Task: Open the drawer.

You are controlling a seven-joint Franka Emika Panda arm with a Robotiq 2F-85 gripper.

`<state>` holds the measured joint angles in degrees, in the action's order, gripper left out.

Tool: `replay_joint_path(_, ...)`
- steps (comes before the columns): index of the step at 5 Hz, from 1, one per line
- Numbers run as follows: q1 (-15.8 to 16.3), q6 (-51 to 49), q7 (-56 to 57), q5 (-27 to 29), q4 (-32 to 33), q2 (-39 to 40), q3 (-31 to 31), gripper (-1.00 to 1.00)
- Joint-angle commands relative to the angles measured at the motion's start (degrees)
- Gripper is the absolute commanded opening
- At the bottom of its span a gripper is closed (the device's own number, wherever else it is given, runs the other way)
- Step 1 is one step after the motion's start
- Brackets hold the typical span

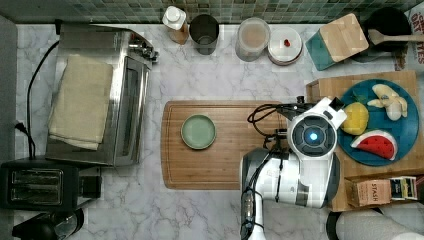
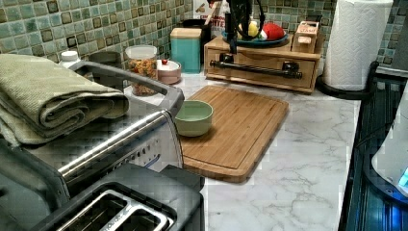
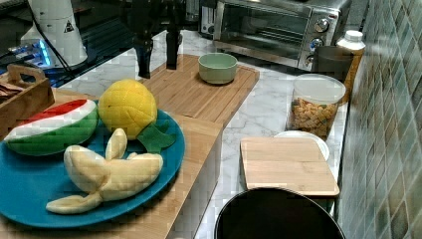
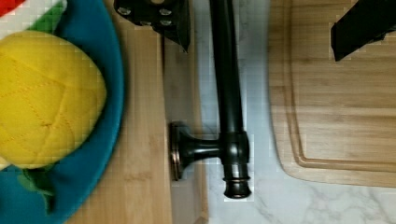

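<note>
The drawer point(image 2: 308, 78) is the front of a light-wood box point(image 1: 326, 88) under a blue plate of toy fruit. Its front sits flush with the box. A long black bar handle point(image 2: 260, 69) runs across it, and in the wrist view the handle point(image 4: 227, 84) lies between my two fingers. My gripper point(image 4: 261, 23) is open, with one finger point(image 4: 161, 16) over the drawer's front edge and the other point(image 4: 362, 28) over the cutting board. In the right view the gripper point(image 3: 158, 59) hangs with both fingers pointing down. My arm point(image 1: 312, 135) covers the handle in the top view.
A wooden cutting board point(image 1: 225, 160) with a green bowl point(image 1: 198, 132) lies right in front of the drawer. The blue plate point(image 1: 407, 132) holds toy pineapple, watermelon and banana. A toaster oven point(image 1: 100, 95), jars point(image 1: 252, 37) and a paper towel roll point(image 2: 356, 38) stand around.
</note>
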<state>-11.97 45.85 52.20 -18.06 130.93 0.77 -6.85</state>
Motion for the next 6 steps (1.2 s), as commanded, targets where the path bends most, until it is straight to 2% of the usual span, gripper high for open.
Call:
replay_joint_path(1, -1.20, 8.40, 3.87, -3.84, 3.70, 0.88, -1.14, 1.00)
replay_joint_path(2, -1.13, 8.99, -0.78, -8.02, 3.64, 2.33, -1.51, 1.00)
replay_joint_path(3, -2.20, 12.37, 0.08, -7.05, 4.67, 4.58, -2.43, 1.00)
replay_joint_path(4, -2.77, 13.01, -1.76, -8.34, 5.72, 5.50, -3.08, 1.00)
replay_joint_path(5, -1.71, 15.22, -3.00, -8.40, 7.62, 5.84, -5.36, 1.00)
replay_joint_path(6, -3.31, 18.96, -0.96, -5.37, 9.59, 6.79, -4.63, 1.00)
